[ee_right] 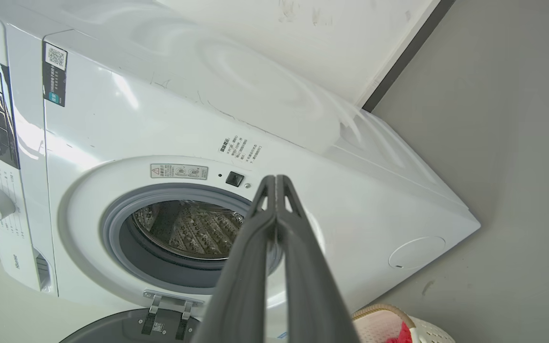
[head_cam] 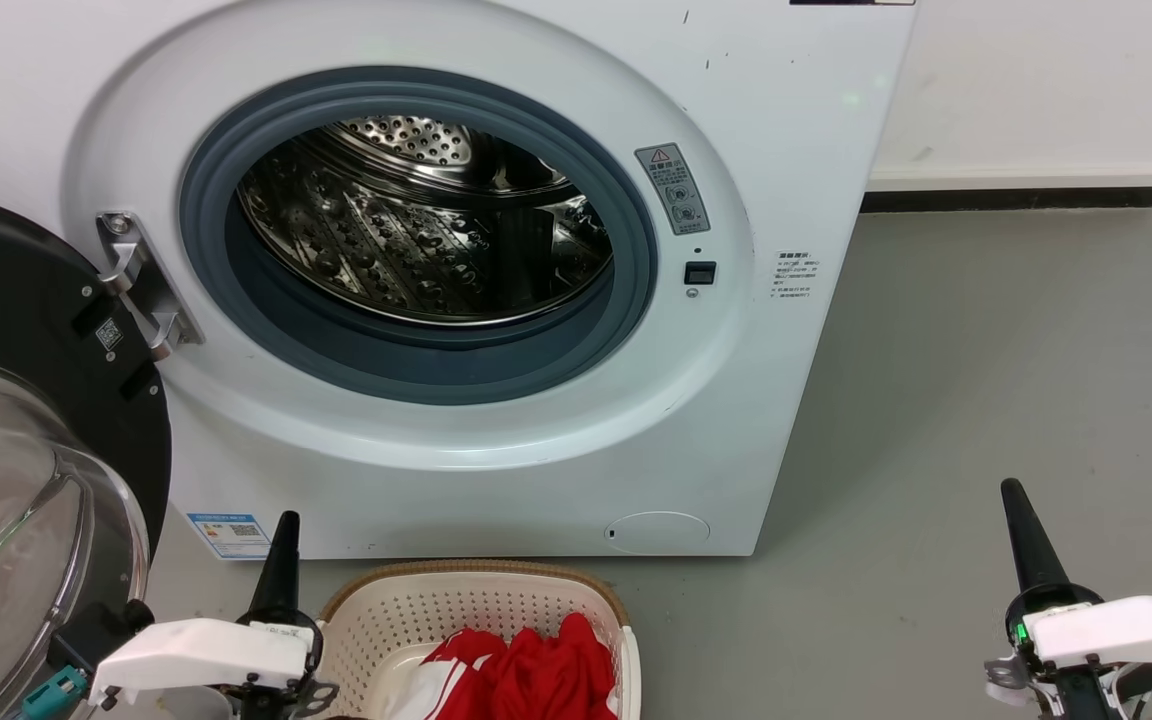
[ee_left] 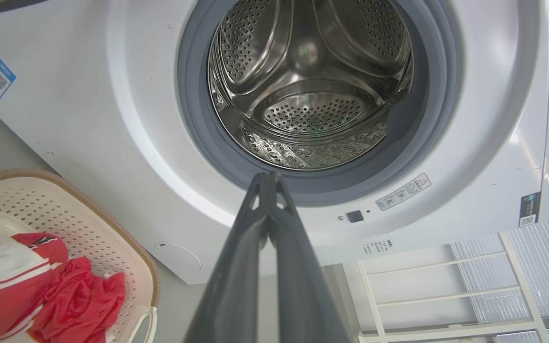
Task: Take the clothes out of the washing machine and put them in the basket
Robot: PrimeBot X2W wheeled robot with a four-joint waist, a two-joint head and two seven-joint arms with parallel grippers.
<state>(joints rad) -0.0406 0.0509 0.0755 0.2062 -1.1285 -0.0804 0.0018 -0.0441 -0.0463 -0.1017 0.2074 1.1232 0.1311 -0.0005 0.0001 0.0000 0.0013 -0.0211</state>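
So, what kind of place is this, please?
Probably a laundry area: a white front-loading washing machine stands open on a grey floor, with a perforated laundry basket of red clothes before it.

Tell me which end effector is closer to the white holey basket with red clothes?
Left. The left end effector sits just beside the cream-white perforated plastic basket, at its left rim; the right end effector is far off to its right, across grey floor.

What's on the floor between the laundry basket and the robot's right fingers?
Nothing: in the head view, bare grey floor runs from the basket to the fingers of the right gripper.
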